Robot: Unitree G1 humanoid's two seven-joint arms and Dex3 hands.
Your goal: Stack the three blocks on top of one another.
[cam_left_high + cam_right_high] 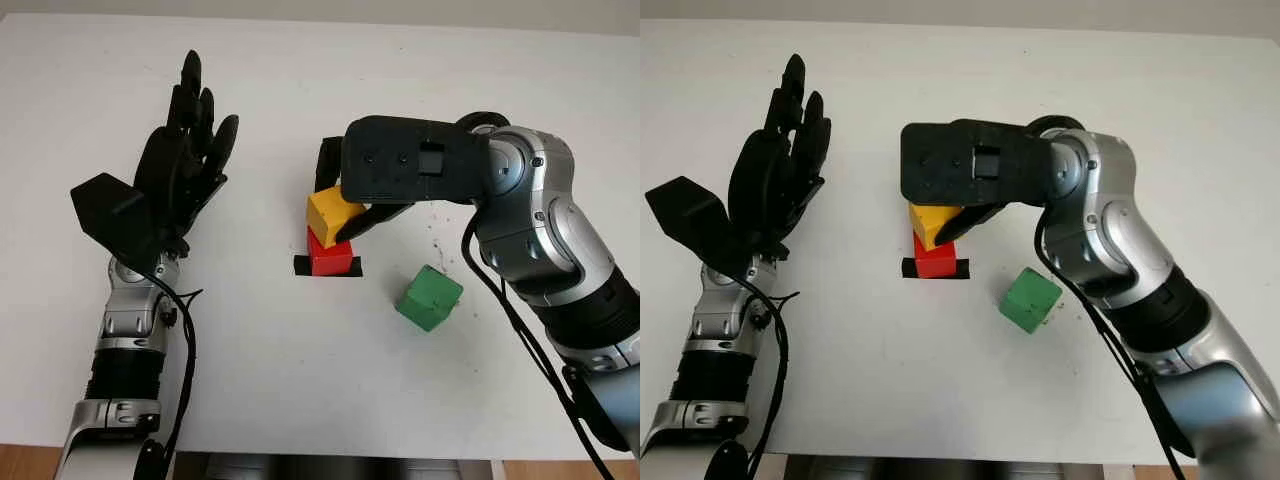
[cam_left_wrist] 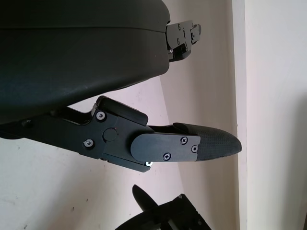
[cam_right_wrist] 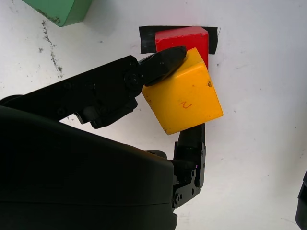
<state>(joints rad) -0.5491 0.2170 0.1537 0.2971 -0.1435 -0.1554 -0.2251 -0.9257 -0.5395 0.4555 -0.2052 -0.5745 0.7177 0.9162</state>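
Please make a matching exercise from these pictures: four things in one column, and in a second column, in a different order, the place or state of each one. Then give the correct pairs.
Column 1
1. yellow block
2. red block
3. green block
4. left hand

Column 2
A. alone on the table, touched by nothing
B. open, raised at the robot's left side
C. on the black tape mark, under another block
D. gripped by the right hand, tilted

Pairs: 1-D, 2-C, 3-A, 4-B
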